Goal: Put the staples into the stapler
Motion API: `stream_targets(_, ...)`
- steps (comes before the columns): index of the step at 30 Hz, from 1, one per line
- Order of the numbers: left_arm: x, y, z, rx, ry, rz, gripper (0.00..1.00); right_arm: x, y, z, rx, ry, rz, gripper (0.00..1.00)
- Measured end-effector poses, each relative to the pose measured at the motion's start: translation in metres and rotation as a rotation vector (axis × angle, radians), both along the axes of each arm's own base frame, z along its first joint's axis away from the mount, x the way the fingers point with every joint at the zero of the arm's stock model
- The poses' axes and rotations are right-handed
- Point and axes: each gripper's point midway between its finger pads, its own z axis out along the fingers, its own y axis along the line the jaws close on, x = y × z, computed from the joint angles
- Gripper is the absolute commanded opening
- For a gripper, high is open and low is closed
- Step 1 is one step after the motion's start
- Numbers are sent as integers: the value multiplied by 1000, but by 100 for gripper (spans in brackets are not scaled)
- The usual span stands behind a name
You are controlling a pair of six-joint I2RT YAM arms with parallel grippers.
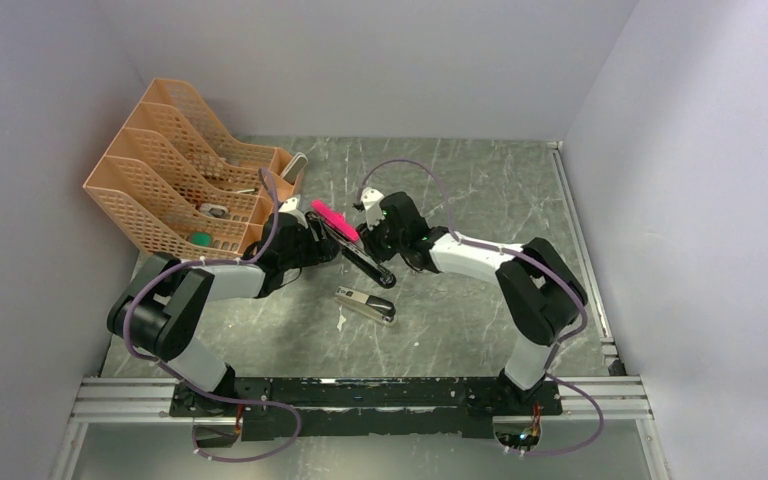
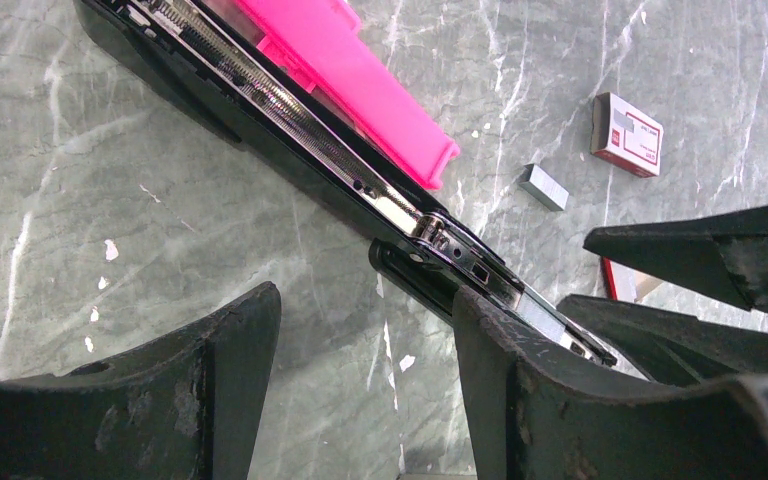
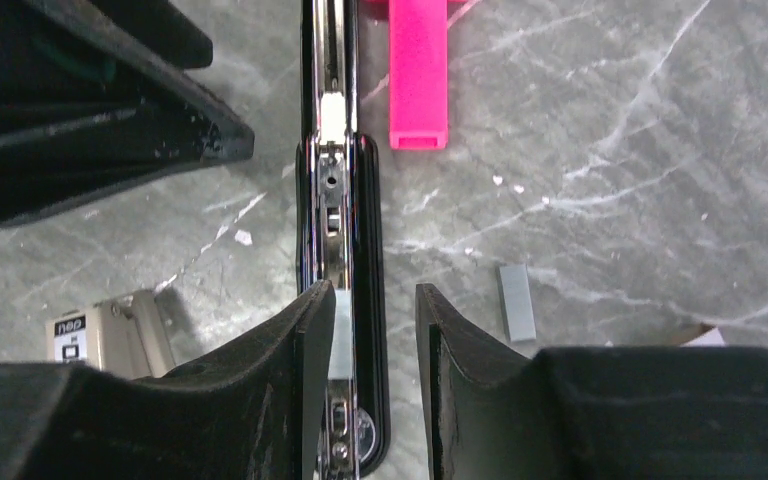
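**While the claws meet, the stapler (image 3: 368, 230) lies open**

Where the grey marbled counter (image 1: 480, 310) meets the far-left wall, a peach file rack (image 1: 170, 170) stands, close beside the left claw (image 2: 365, 305) on its outer side. Between the two claws lies the black stapler, folded open, its silver rail facing up. The left claw gapes wide and grips nothing; the stapler's hinge end passes just beyond one of its fingers. The right claw (image 3: 372, 295) is partly open, straddling the stapler's end without clamping it. A pink plastic piece (image 3: 418, 70) lies beside the rail, ahead of the right claw. A white-and-red box (image 2: 627, 133) sits ahead of the left claw. The staples (image 3: 340, 335), one pale strip, rest over the rail against the inner face of one right-claw finger; a second strip (image 3: 517, 300) lies loose on the counter just outside the other finger
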Motion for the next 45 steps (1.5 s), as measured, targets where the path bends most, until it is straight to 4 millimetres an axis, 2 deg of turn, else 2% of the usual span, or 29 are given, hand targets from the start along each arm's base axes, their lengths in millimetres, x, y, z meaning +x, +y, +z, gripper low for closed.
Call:
stream_targets(4, 0, -1, 0, 0, 0, -2, 68, 6, 8, -1, 14, -4, 8, 39)
stream_targets(11, 0, -1, 0, 0, 0, -2, 68, 5, 9, -21, -8, 29, 12, 39)
stream_targets(21, 0, 0, 0, 2, -2, -3, 68, 8, 9, -21, -12, 25, 5, 39)
stream_targets(45, 0, 0, 0, 3, -2, -2, 68, -12, -16, -22, -67, 56, -20, 39)
